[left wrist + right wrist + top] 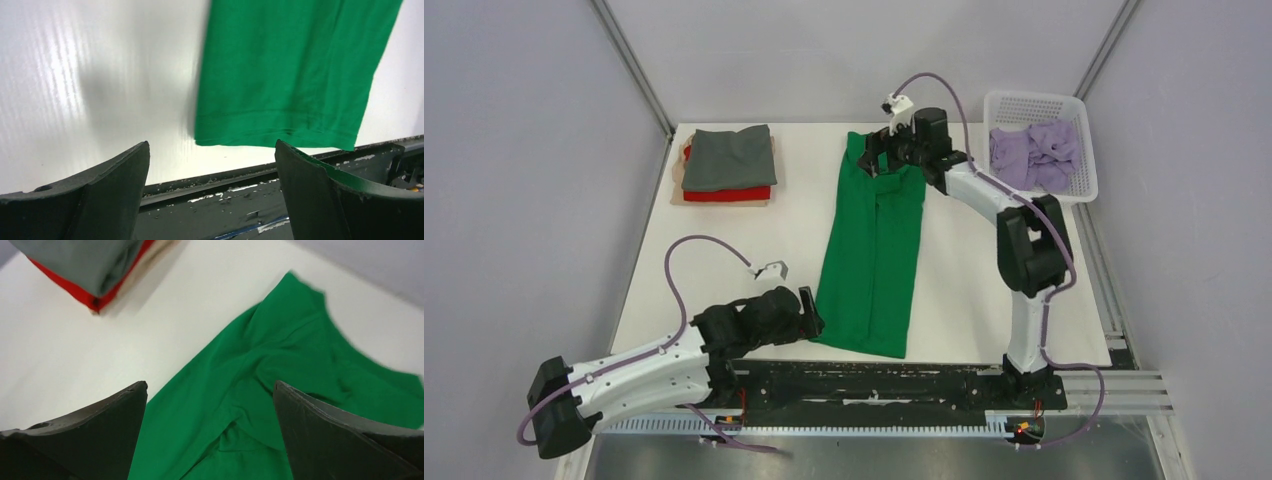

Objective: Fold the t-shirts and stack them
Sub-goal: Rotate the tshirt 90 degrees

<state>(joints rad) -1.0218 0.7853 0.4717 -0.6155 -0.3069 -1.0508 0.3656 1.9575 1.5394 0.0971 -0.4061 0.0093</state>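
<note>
Green t-shirt point(871, 255): your strip lies right of the folded stack point(727, 165), long axis near-to-far, hem nearest
Left gripper point(812, 312): jaws apart, nearer than the stack
Right gripper point(871, 158): jaws apart, right of the stack

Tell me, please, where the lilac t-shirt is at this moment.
In the top external view, the lilac t-shirt lies crumpled inside the white basket at the far right corner of the table, to the right of the green t-shirt.
</note>
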